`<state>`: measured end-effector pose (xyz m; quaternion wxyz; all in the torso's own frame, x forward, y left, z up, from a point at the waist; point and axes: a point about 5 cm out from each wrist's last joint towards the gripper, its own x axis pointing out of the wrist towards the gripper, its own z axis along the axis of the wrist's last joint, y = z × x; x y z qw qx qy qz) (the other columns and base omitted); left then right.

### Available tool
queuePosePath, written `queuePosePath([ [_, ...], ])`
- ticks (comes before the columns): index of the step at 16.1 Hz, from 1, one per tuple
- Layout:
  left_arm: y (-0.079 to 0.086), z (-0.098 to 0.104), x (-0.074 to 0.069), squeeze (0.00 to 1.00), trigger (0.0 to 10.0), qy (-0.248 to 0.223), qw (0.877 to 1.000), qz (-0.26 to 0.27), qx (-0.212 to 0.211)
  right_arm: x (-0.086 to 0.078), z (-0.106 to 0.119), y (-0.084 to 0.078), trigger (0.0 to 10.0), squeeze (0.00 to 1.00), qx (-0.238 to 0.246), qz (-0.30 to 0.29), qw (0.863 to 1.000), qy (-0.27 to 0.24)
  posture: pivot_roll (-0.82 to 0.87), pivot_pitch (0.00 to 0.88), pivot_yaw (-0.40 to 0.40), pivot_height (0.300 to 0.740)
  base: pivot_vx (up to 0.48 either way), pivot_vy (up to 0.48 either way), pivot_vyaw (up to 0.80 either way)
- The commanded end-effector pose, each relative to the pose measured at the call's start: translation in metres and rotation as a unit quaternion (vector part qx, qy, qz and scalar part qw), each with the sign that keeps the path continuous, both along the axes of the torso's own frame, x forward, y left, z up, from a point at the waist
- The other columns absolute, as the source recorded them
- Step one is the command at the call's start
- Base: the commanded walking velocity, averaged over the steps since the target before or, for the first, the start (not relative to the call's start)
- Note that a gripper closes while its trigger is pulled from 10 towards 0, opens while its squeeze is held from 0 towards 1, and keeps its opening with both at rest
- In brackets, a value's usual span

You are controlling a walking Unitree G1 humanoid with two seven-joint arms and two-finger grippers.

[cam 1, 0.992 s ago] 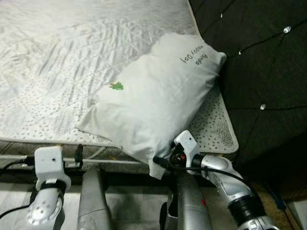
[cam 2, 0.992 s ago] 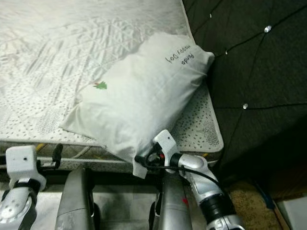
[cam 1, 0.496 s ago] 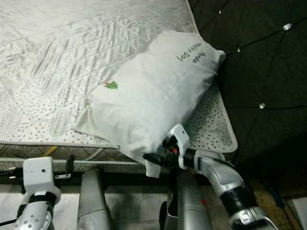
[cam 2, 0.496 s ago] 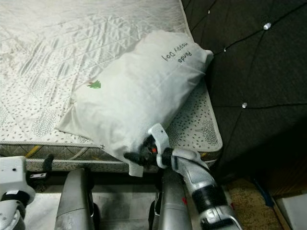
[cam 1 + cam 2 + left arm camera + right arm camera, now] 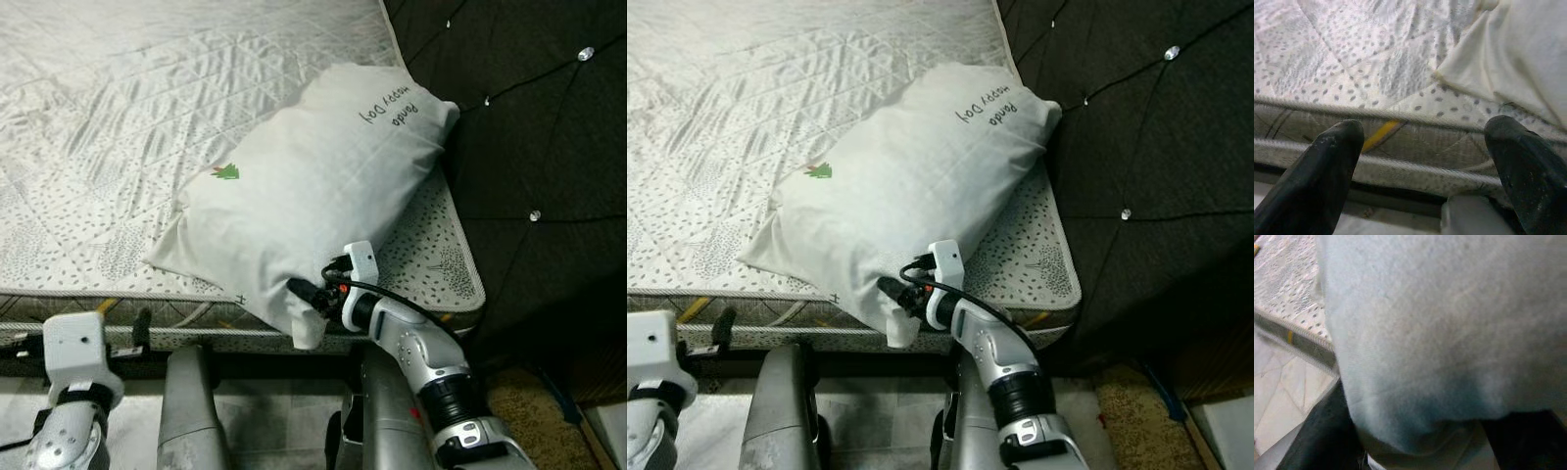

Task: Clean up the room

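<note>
Left claw [image 5: 1420, 161]: fingers spread, empty, low before bed edge. Right claw [image 5: 312, 294]: open around near corner of white pillow [image 5: 313, 186] overhanging mattress [image 5: 118, 127] edge. Pillow lies diagonal, far end against dark tufted headboard [image 5: 529, 137].

A dark tufted headboard [image 5: 549, 147] with shiny buttons stands beside the bed, pale tiled floor [image 5: 1273, 396] below

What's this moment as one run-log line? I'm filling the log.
right gripper: at pillow corner overhanging mattress edge | left gripper: open, idle below mattress
</note>
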<state>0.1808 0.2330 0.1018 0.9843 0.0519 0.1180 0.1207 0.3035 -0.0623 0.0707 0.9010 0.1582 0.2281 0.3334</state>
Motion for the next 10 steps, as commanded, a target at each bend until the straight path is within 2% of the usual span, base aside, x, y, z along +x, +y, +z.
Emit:
queuePosePath([
  [1, 0.000, -0.003, 0.001, 0.00, 10.0, 0.008, 1.000, 0.003, -0.005, 0.009, 0.006, -0.003, 0.0, 0.00, -0.009, -0.036, 0.999, -0.017, 0.17, 0.147, -0.107, 0.551, 0.000, 0.000, 0.00],
  [3, 0.000, -0.003, 0.002, 0.00, 10.0, 0.006, 1.000, 0.002, -0.004, 0.016, 0.007, -0.010, 0.0, 0.00, -0.022, -0.076, 0.997, -0.024, 0.16, 0.146, -0.107, 0.551, 0.000, 0.000, 0.00],
  [5, -0.003, -0.004, 0.005, 0.00, 10.0, 0.004, 1.000, 0.000, -0.006, 0.035, 0.018, -0.035, 0.0, 0.00, -0.042, -0.156, 0.985, -0.056, 0.16, 0.134, -0.108, 0.551, 0.000, 0.000, 0.00],
  [7, -0.005, -0.005, 0.008, 0.00, 10.0, 0.003, 1.000, -0.001, -0.009, 0.047, 0.025, -0.052, 0.0, 0.00, -0.069, -0.186, 0.977, -0.073, 0.16, 0.125, -0.111, 0.551, 0.000, 0.000, 0.00],
  [8, -0.005, -0.005, 0.009, 0.00, 10.0, 0.002, 1.000, -0.001, -0.010, 0.051, 0.028, -0.057, 0.0, 0.00, -0.094, -0.185, 0.974, -0.090, 0.16, 0.116, -0.113, 0.551, 0.000, 0.000, 0.00],
  [9, -0.006, -0.005, 0.011, 0.00, 10.0, -0.001, 1.000, -0.002, -0.011, 0.060, 0.035, -0.075, 0.0, 0.00, -0.150, -0.193, 0.962, -0.118, 0.16, 0.111, -0.113, 0.551, 0.000, 0.000, 0.00],
  [10, -0.007, -0.004, 0.012, 0.00, 10.0, -0.003, 1.000, -0.002, -0.011, 0.067, 0.041, -0.088, 0.0, 0.00, -0.178, -0.206, 0.954, -0.130, 0.16, 0.111, -0.113, 0.551, 0.000, 0.000, 0.00],
])
